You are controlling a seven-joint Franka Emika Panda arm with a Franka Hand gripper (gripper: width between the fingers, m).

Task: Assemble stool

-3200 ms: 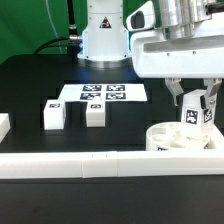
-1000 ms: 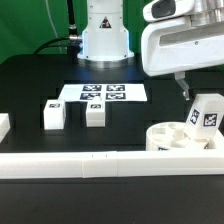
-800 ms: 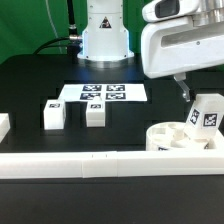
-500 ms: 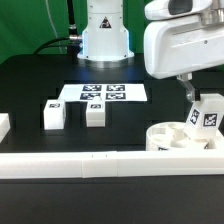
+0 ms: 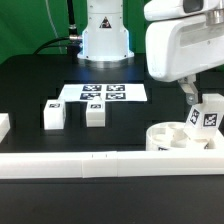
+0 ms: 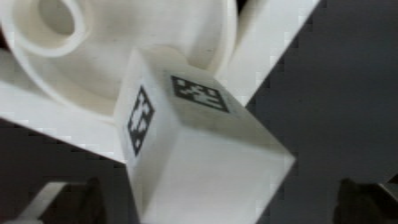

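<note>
Jaws stand wide over the upright leg (image 5: 207,115) planted in the seat (image 5: 166,141). Turn back around it with the jaws open, then grip it again to screw it in further.

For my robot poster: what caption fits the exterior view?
One leg sticks up from the seat; two loose legs rest on the table.
</note>
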